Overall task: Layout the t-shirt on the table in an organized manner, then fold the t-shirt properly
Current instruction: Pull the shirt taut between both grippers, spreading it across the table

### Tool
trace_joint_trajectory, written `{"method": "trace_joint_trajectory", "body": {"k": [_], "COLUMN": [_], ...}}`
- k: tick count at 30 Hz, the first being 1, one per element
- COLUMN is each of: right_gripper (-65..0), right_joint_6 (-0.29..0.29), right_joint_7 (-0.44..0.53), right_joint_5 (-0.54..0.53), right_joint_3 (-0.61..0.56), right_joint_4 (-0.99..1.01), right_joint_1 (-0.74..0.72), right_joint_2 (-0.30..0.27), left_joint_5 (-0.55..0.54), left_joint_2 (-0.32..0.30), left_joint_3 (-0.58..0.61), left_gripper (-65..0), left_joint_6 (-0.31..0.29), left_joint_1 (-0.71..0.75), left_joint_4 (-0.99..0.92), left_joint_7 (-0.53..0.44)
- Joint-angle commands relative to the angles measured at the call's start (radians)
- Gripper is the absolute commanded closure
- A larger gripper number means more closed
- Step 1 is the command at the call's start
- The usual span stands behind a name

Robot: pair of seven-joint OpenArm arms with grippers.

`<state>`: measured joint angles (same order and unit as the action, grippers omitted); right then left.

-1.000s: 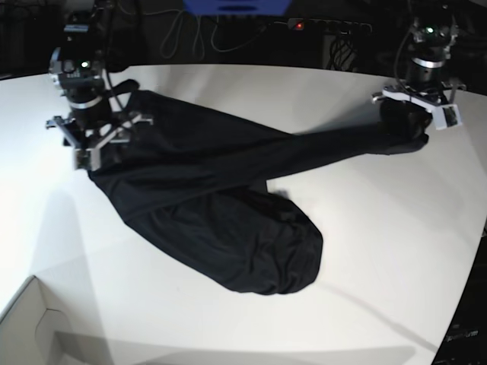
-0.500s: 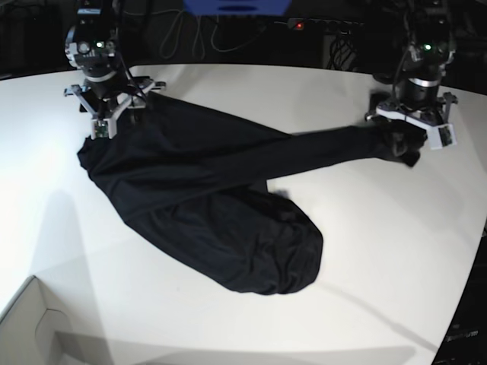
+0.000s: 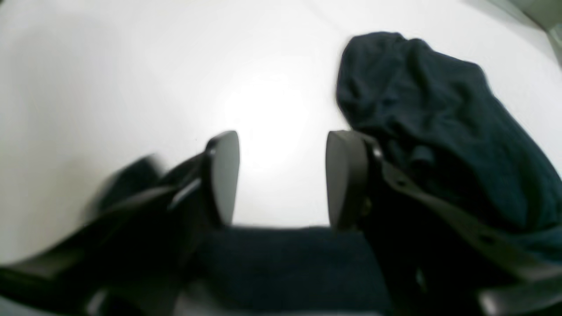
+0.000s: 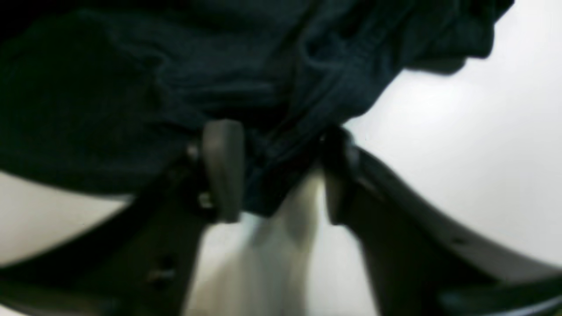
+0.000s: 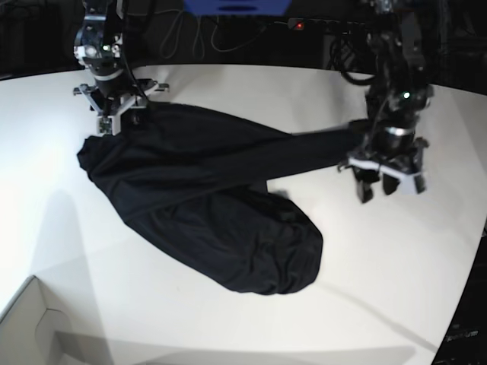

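A: Base view first: we see the t-shirt [image 5: 213, 205] lying bunched on the tabletop [image 5: 396, 251], one long sleeve stretched toward the left hand [image 5: 383, 186], which hangs just off its end. The right hand [image 5: 114, 114] sits at the far corner of the cloth.

B: Left wrist view: our left hand [image 3: 281, 175] has its pads apart with bare tabletop [image 3: 109, 66] between them, and the t-shirt [image 3: 439, 131] heaped beside one pad.

A: Right wrist view: the right hand [image 4: 276, 171] stands apart too, with a fold of t-shirt [image 4: 219, 66] hanging between its pads; we cannot tell whether it bears on the cloth.

B: We judge the fabric thin, limp and light. It should sag and slide, so we'd pinch hems or shoulder seams, not the loose middle.
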<state>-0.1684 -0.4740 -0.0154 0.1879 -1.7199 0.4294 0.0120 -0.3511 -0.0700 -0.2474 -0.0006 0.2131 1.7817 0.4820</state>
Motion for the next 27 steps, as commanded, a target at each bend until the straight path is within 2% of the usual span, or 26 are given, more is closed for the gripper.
{"method": "trace_joint_trajectory", "body": {"k": [1, 4, 8, 12, 20, 27], "right_gripper": [-14.9, -0.6, 0.0, 0.0, 0.0, 0.0], "right_joint_6": [-0.001, -0.001, -0.001, -0.001, -0.001, -0.001], "right_joint_7": [-0.042, -0.044, -0.044, -0.044, -0.044, -0.044], "right_joint_5": [0.015, 0.015, 0.015, 0.015, 0.015, 0.015], "right_joint_3": [0.014, 0.043, 0.089, 0.134, 0.161, 0.161], "right_joint_4": [0.004, 0.001, -0.01, -0.027, -0.032, -0.032], "right_joint_1": [0.01, 0.01, 0.006, 0.006, 0.004, 0.004], "right_joint_2": [-0.004, -0.004, -0.004, -0.004, -0.004, -0.007], "left_joint_5": [-0.004, -0.004, -0.004, 0.004, 0.004, 0.005], "left_joint_2": [-0.006, -0.004, 0.006, 0.065, 0.134, 0.147], "left_joint_3": [0.024, 0.116, 0.205, 0.184, 0.188, 0.194], "left_gripper": [-31.1, -31.1, -31.1, -31.1, -31.1, -29.4], "left_joint_6": [-0.003, -0.003, 0.001, -0.002, -0.002, -0.003], "left_joint_1": [-0.024, -0.082, -0.151, -0.215, -0.33, -0.419], "left_joint_4": [-0.019, -0.13, -0.254, -0.377, -0.57, -0.728], "left_joint_7": [-0.021, -0.03, -0.032, -0.032, -0.033, -0.033]}}
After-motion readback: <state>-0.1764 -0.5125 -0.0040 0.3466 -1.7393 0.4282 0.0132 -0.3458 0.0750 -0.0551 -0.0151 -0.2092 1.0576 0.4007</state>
